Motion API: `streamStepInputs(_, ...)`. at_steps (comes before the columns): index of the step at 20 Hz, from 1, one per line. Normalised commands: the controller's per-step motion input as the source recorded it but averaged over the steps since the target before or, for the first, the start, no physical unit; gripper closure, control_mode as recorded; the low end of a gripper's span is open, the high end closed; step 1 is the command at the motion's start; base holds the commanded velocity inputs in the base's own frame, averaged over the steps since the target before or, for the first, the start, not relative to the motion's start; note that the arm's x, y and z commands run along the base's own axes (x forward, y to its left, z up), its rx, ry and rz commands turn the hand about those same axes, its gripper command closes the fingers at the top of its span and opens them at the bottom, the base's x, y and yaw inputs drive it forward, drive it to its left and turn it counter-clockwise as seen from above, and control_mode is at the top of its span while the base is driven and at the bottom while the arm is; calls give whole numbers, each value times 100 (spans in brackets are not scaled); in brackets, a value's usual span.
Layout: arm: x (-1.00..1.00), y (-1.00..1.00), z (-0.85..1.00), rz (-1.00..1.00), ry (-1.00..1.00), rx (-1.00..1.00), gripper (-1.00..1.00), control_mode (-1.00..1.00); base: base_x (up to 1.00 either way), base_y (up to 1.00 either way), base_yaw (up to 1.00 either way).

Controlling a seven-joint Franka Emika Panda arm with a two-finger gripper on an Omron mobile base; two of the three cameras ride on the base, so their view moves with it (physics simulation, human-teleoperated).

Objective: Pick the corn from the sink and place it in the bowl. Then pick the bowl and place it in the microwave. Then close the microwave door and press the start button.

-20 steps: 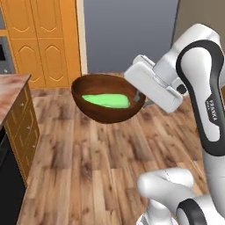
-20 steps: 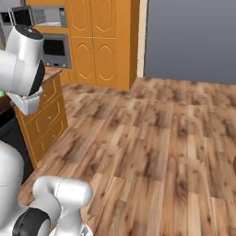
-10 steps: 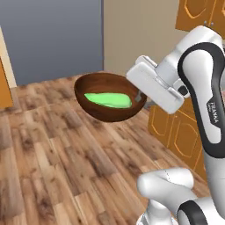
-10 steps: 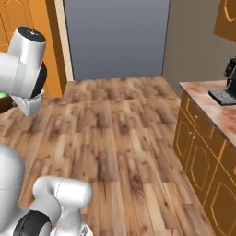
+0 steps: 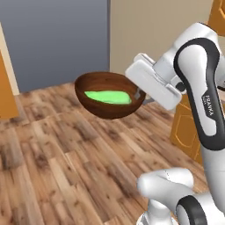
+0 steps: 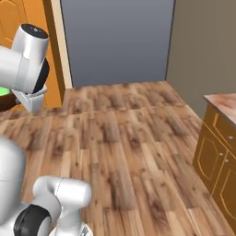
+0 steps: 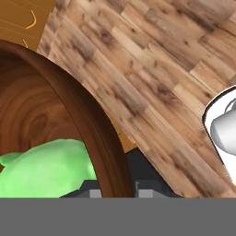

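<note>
From my remote station, left base view, read left to right. At 9 o'clock an orange cabinet edge (image 5: 5, 94) stands against the grey wall panel (image 5: 52, 39). Just left of centre I see the bowl (image 5: 110, 109), dark brown and glossy, carried in the air above the plank floor (image 5: 66, 167); it touches no surface. The corn (image 5: 107, 97), a bright green oblong, lies flat inside the bowl along its bottom. At the bowl's 3 o'clock rim sits the pincer (image 5: 139, 94), its tips clamped on the bowl's wall, with the white hand behind it running toward 2 o'clock. At the far right another orange cabinet (image 5: 186, 127) stands behind the arm.

Right base view, left to right. At 9 o'clock a sliver of the bowl (image 6: 5, 102) with a green trace of the corn (image 6: 3, 91) shows at the frame's edge, partly hidden by the white arm. An orange door (image 6: 27, 18) stands at 11 o'clock, the grey wall panel (image 6: 115, 41) at 12 o'clock, and a worktop (image 6: 223, 102) with reddish marble over orange cabinet fronts at 3 to 4 o'clock.

Hand view, left to right. The corn (image 7: 46, 170) lies at 8 o'clock inside the bowl (image 7: 87, 120), whose rim arcs from 10 o'clock to 6 o'clock. One fingertip stands on either side of that rim at 6 o'clock, pinching it. Plank floor (image 7: 152, 69) lies beyond, from 12 to 4 o'clock.
</note>
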Motion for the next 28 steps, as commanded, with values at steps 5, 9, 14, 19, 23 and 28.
streamStepInputs(5,0,0,0,0,0,0,100,100,100,57,5)
streamStepInputs(9,0,0,0,0,0,0,100,100,100,4,14)
streamStepInputs(14,0,0,0,0,0,0,100,100,100,1,15)
streamStepInputs(19,0,0,0,0,0,0,100,100,100,21,5)
streamStepInputs(23,0,0,0,0,0,0,100,100,100,47,0)
streamStepInputs(28,0,0,0,0,0,0,100,100,100,67,0)
